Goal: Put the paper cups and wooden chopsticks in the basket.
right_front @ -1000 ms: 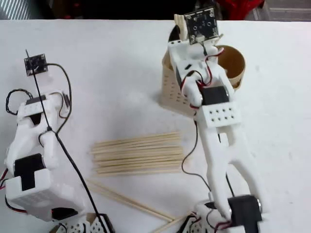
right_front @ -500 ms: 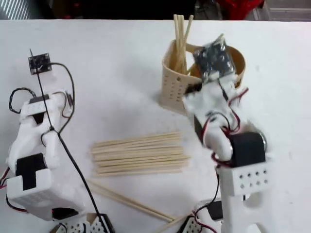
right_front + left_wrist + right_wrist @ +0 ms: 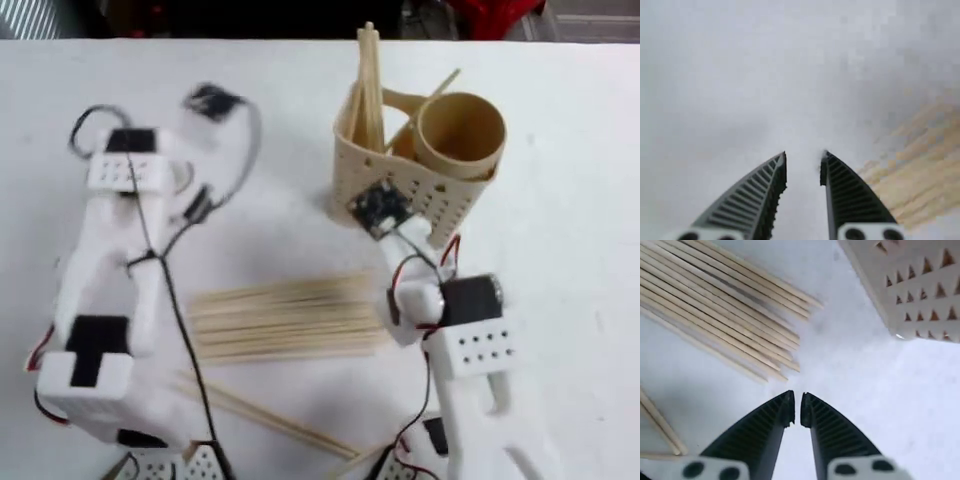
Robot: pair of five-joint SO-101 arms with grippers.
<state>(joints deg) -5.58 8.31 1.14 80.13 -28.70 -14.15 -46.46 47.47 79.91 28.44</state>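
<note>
My right claw (image 3: 797, 410): tips almost touching, empty, between basket (image 3: 352, 180) and chopstick pile (image 3: 285, 317). My left claw (image 3: 803, 170): slightly parted, empty. Paper cup (image 3: 462, 135) stands in basket, near the table's (image 3: 560, 260) far edge.

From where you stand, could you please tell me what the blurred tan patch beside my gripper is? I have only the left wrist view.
Observer: It is a pile of wooden chopsticks lying flat on the table, between the two arms.
Operator: Thank you. Is there a paper cup in the basket yet?
Observer: Yes, one paper cup sits inside the basket, which stands at the far side of the table beyond the pile.
</note>
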